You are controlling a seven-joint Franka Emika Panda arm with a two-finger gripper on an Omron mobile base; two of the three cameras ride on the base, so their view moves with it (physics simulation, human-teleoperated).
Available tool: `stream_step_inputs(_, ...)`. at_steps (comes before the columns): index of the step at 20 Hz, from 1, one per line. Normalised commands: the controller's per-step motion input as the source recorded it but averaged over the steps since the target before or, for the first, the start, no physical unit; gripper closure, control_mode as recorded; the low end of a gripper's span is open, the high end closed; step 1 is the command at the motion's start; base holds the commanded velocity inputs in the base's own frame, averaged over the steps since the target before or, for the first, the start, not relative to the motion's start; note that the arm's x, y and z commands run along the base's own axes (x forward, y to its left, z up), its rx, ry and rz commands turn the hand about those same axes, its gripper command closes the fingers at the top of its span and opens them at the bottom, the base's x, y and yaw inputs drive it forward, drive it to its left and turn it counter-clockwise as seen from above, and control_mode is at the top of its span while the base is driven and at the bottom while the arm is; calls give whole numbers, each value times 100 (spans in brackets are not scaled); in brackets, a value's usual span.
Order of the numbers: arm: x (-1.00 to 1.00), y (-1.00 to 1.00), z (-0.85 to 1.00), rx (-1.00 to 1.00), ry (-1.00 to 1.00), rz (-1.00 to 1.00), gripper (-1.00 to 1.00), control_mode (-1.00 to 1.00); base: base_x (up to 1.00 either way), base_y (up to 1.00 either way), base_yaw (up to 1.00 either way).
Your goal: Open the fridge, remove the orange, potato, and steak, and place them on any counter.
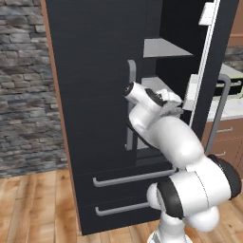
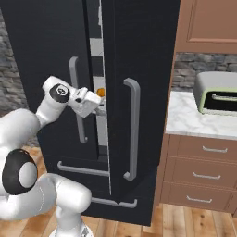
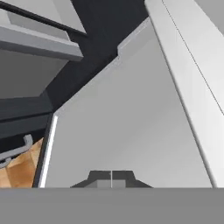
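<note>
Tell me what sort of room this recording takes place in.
A home kitchen, rendered: a tall black fridge with its right door ajar, a white marble counter over wooden drawers, and a toaster oven on top.

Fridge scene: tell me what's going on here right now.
The robot arm is working at the black fridge. Its right door stands partly open; the left one looks shut. The gripper is shut and empty, reaching into the gap between the doors, close against the light inner face of the open door. A bit of the orange shows inside, just above the hand. The marble counter to the right carries a toaster oven and none of the food yet.
</note>
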Motion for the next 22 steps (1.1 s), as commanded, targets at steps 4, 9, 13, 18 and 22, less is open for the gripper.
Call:
stream_step_inputs(4,44,-29,14,-19,7,-18,100,-100,0,0,0)
stream_step_inputs(9,26,-44,-4,-23,0,-23,100,-100,0,0,0)
stream_step_inputs(13,-26,-90,-1,-14,1,-29,100,-100,0,0,0)
stream_step_inputs(18,-77,-100,-4,-5,2,-28,100,-100,0,0,0)
stream_step_inputs(22,-96,-100,-2,0,0,-28,100,-100,0,0,0)
